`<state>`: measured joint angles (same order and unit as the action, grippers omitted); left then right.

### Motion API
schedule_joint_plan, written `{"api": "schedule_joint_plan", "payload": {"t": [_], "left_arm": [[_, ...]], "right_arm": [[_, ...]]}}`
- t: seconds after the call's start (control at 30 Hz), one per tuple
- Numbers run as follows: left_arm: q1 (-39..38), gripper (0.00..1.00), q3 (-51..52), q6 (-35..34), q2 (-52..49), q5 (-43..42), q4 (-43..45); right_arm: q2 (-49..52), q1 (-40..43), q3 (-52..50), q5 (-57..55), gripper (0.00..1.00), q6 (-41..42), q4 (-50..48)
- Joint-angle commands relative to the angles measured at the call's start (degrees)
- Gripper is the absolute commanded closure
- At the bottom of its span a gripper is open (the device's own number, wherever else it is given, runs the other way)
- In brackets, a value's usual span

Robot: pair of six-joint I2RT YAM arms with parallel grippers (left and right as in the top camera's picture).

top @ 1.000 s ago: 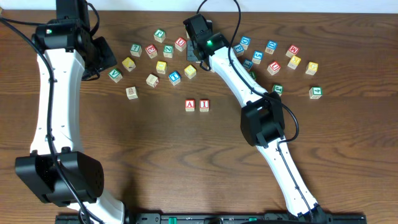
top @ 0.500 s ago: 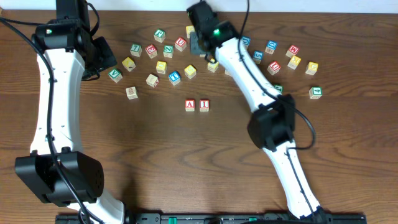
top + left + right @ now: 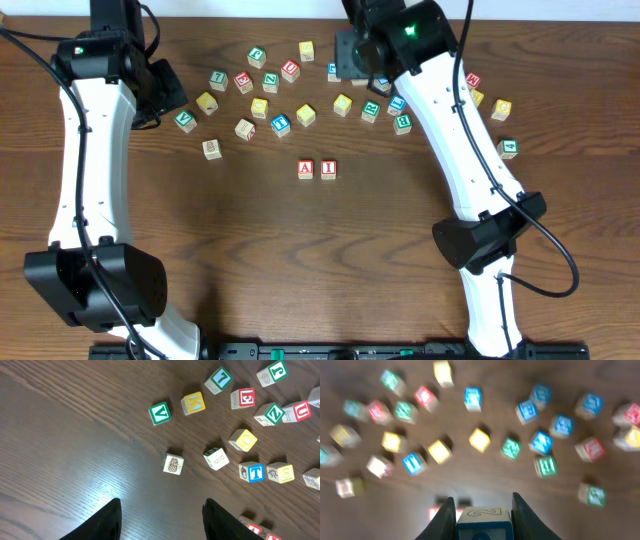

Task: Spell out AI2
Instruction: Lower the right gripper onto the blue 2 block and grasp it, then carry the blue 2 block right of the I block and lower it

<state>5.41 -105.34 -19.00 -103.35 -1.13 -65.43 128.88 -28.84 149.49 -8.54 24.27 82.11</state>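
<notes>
While "2" cube (image 3: 485, 527) is clamped in right gripper (image 3: 483, 510) at upper centre of overhead view, descent is best aligned just right of "I" (image 3: 328, 169), beside "A" (image 3: 305, 169), mid-frame; left gripper (image 3: 162, 520) is seen open, empty.

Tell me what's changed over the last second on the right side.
The right arm swung to its right and toward the far edge, with the right gripper shut on the 2 block and carrying it. The A block and I block stayed side by side. The left gripper stayed open and empty.
</notes>
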Motion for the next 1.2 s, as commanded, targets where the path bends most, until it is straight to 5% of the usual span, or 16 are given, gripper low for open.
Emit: {"api": "schedule_joint_plan", "payload": {"t": [0.0,0.73,1.17], "left_arm": [[0.02,0.48,0.57,0.98,0.26,0.72,-0.09],[0.02,0.48,0.55,1.01,0.26,0.72,0.33],[0.02,0.48,0.57,1.01,0.26,0.72,0.83]], "right_arm": [[1.6,0.24,-0.13,0.24,0.84,-0.28,3.08],[11.3,-1.33,-1.25,3.32,0.85,-0.13,11.76],[11.3,-2.75,-9.84,2.93,0.9,-0.76,7.72]]}}
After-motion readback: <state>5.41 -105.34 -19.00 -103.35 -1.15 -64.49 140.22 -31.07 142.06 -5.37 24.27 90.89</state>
